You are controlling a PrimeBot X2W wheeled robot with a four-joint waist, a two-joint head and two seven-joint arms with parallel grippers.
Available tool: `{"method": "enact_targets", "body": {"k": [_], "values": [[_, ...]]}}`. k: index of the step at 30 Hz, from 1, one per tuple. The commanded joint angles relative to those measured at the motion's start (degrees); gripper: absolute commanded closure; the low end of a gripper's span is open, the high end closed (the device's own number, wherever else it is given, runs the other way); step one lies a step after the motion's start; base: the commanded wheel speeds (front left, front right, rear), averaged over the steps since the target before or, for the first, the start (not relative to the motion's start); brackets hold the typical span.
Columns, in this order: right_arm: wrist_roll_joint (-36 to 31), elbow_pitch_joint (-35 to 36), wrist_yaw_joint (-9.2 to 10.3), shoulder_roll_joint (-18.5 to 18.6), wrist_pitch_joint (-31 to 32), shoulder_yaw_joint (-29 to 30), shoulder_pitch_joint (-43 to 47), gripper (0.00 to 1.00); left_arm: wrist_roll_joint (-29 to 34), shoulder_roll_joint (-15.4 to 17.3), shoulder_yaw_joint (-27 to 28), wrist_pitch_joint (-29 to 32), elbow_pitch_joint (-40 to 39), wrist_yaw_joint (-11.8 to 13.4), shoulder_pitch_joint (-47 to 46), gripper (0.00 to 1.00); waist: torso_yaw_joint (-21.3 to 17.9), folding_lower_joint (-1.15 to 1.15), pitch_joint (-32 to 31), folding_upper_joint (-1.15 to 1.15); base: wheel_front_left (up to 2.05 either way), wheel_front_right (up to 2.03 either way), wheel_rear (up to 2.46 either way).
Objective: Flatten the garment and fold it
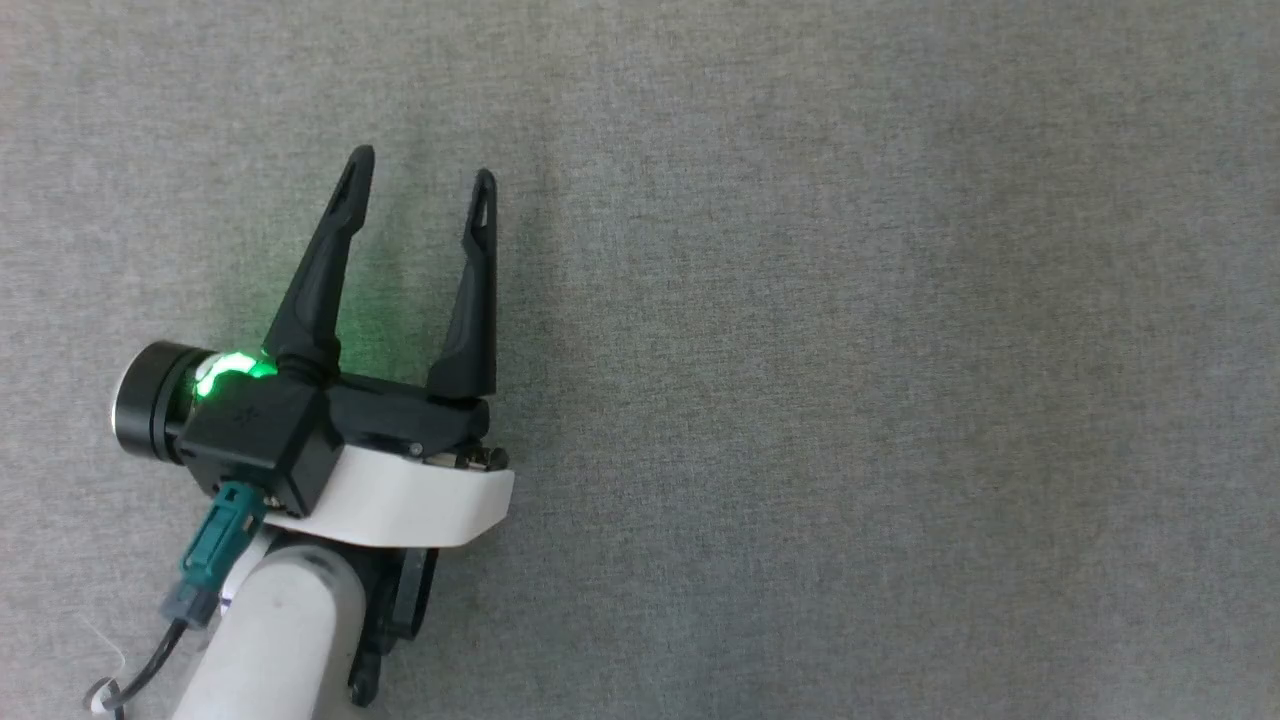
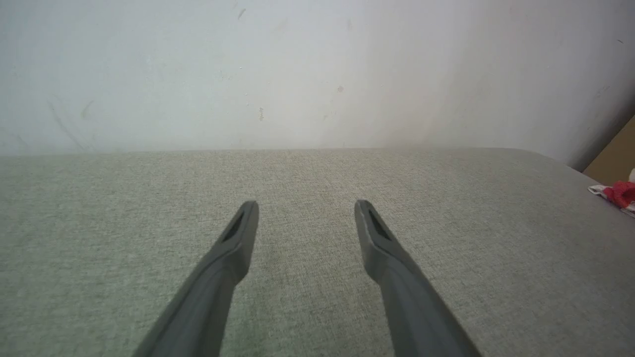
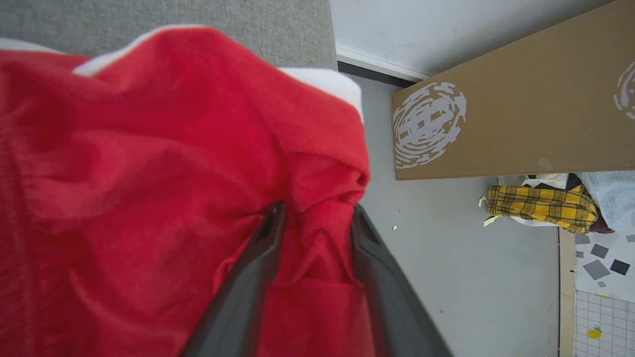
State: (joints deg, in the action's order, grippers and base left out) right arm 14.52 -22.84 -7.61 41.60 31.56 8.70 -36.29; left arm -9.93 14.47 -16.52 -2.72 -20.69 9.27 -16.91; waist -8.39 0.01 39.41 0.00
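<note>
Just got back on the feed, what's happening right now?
The right end effector is opening around a fold of the bright red soft shorts with white trim, bunched near the edge of the grey woven surface. The left end effector hovers open over bare surface. Nothing is flattened yet.

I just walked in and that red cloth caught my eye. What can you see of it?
The bright red soft garment looks like fuzzy, plush fabric with white bands along its upper edges. It is crumpled, not flat, at the edge of the grey fabric surface. A gathered fold is bunched between the two dark fingers of the right gripper, with creases radiating from there.
</note>
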Motion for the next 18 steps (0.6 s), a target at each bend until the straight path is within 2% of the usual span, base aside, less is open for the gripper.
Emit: {"method": "enact_targets", "body": {"k": [1, 11, 18], "values": [[-0.5, -0.67, 0.12, 0.19, -0.53, -0.43, -0.89, 0.0, 0.58, -0.12, 0.14, -0.34, 0.17, 0.8, -1.32, 0.0, 0.04, -0.01, -0.75, 0.0, 0.0, 0.0, 0.0], [-0.24, -3.74, 0.12, -1.5, -3.25, -1.87, -1.19, 0.0, -1.84, -1.24, 0.78, -3.21, 1.16, 1.36, 0.65, 0.0, -0.08, -0.01, -7.09, 0.0, 0.0, 0.0, 0.0], [2.2, 0.28, 0.12, -7.98, -6.57, 0.0, 0.78, 0.0, -3.92, -1.89, 1.56, -4.58, 3.66, 2.08, 3.82, 0.0, 0.05, -0.01, -13.7, 0.0, 0.0, 0.0, 0.0]]}}
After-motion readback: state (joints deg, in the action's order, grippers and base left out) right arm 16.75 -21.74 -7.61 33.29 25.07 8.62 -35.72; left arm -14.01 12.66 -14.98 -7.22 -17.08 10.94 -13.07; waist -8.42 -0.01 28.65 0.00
